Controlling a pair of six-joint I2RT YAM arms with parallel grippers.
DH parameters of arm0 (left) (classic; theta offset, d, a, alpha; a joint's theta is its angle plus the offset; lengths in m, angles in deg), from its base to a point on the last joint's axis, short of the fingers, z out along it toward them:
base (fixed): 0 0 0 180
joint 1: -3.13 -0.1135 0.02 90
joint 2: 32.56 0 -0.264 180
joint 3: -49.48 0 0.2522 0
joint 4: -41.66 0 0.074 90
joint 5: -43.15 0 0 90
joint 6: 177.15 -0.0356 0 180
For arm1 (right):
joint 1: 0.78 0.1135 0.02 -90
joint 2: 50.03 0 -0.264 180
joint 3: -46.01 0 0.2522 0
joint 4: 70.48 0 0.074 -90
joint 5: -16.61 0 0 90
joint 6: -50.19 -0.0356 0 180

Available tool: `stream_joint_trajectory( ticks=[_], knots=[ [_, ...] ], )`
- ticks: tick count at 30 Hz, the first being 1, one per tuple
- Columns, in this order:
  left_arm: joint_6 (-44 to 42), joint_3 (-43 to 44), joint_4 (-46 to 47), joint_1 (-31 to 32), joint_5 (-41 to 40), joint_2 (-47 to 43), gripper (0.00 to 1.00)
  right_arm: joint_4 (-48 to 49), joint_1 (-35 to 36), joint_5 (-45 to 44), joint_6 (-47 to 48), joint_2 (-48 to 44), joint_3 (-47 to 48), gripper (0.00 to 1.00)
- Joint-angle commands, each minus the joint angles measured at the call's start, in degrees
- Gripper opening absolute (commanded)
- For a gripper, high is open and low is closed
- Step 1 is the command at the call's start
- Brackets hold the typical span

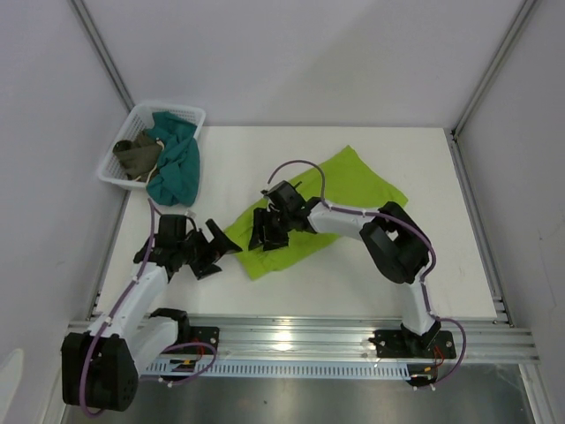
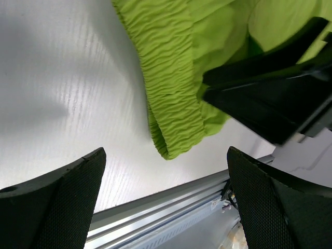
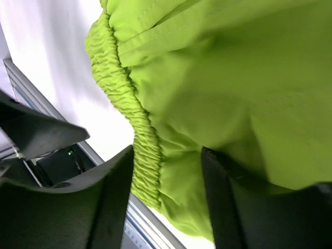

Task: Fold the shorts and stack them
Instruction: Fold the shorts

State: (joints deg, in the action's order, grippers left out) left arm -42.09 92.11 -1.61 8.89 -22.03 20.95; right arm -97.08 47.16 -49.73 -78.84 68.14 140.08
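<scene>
The lime-green shorts (image 1: 340, 199) lie spread on the white table, waistband end toward the near left. My right gripper (image 1: 265, 231) is down on that end. In the right wrist view its jaws (image 3: 166, 155) stand open with the ribbed waistband (image 3: 142, 135) and some fabric between them, not pinched. My left gripper (image 1: 212, 252) is open and empty just left of the shorts' near corner. In the left wrist view (image 2: 166, 155) the waistband (image 2: 171, 93) lies ahead of its fingers, with the right gripper (image 2: 275, 98) on the fabric at right.
A white basket (image 1: 196, 113) at the table's far left corner holds a teal cloth (image 1: 177, 163), hanging over its rim, and an olive-brown cloth (image 1: 137, 155). A metal rail (image 1: 309, 336) runs along the table's near edge. Grey walls close in both sides.
</scene>
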Motion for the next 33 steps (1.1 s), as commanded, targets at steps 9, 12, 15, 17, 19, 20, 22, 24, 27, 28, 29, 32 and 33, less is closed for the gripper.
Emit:
stream_joint_trajectory(
  ticks=[9,12,15,17,19,20,22,24,27,28,29,32,33],
  knots=[
    [2.0,-4.4,9.5,-1.8,4.2,1.2,0.99,-14.5,-2.0,-9.1,9.3,-5.7,11.2,0.31],
    [2.5,-5.9,12.3,-1.9,4.1,2.0,0.99,-14.8,-1.8,-9.1,11.2,-3.7,12.1,0.10],
    [2.6,-6.8,15.6,-1.8,4.4,3.4,0.99,-15.4,-1.1,-8.6,13.4,-1.0,13.9,0.03],
    [2.1,-6.3,15.5,-1.8,3.6,4.9,0.99,-16.9,-0.3,-8.4,15.2,1.0,15.6,0.02],
    [1.4,-5.8,13.7,-1.8,2.6,5.5,0.99,-16.7,0.1,-8.4,16.1,1.7,15.6,0.02],
    [1.3,-5.7,13.3,-1.8,1.6,5.7,0.99,-16.8,0.3,-7.8,16.3,2.1,15.5,0.01],
    [1.6,-5.4,13.3,-1.8,1.2,6.0,0.99,-16.5,0.3,-7.1,16.6,3.2,15.4,0.01],
    [2.0,-5.4,13.8,-1.8,0.6,6.9,0.99,-16.2,0.4,-6.5,17.1,3.7,15.4,0.00],
    [3.3,-6.2,16.2,-1.8,0.9,8.2,0.99,-15.6,0.5,-4.2,17.5,4.9,15.6,0.00],
    [3.7,-6.3,16.8,-1.7,1.0,8.6,0.99,-15.4,0.6,-3.7,17.6,5.0,15.6,0.00],
    [3.9,-6.3,17.8,-1.7,1.1,9.0,0.99,-15.1,0.9,-3.3,18.0,4.9,15.5,0.00],
    [4.2,-6.1,18.6,-1.7,1.2,10.2,0.99,-14.8,1.2,-2.8,18.3,4.4,15.8,0.00],
    [4.2,-6.0,18.6,-1.7,1.1,10.2,0.99,-14.5,1.2,-2.6,18.0,4.1,15.8,0.00]
  ],
)
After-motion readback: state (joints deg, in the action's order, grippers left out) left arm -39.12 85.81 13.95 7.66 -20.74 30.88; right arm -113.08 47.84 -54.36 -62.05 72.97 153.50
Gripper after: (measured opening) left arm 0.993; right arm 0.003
